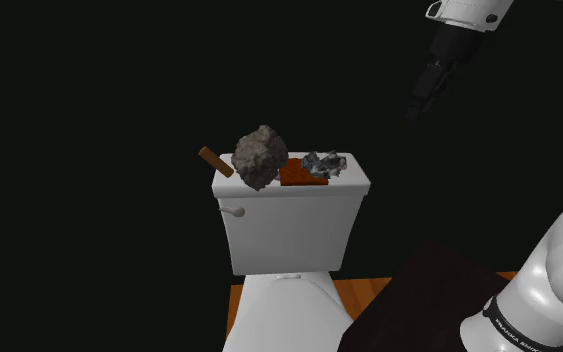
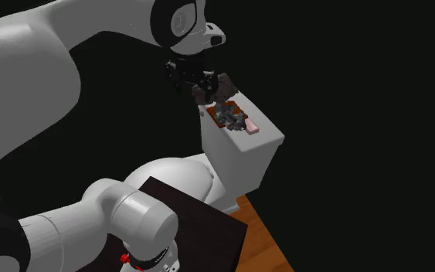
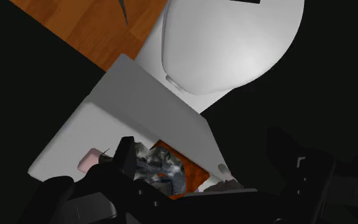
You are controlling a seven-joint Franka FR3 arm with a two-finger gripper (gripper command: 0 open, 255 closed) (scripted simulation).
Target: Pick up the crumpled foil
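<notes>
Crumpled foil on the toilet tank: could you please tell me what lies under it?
The foil rests on a flat orange-red piece, which lies on the white tank lid. The part of that piece beneath the foil is covered, so its full shape cannot be seen.

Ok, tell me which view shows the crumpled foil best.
Shoulder view: the crumpled foil sits whole on the toilet tank lid. Wrist view: the fingers hide part. Second exterior view: seen between brown lump and pink block.

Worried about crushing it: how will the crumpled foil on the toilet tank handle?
Likely light: the crumpled foil looks thin and creased, so squeezing may dent it. Its jagged shape probably won't roll.
</notes>
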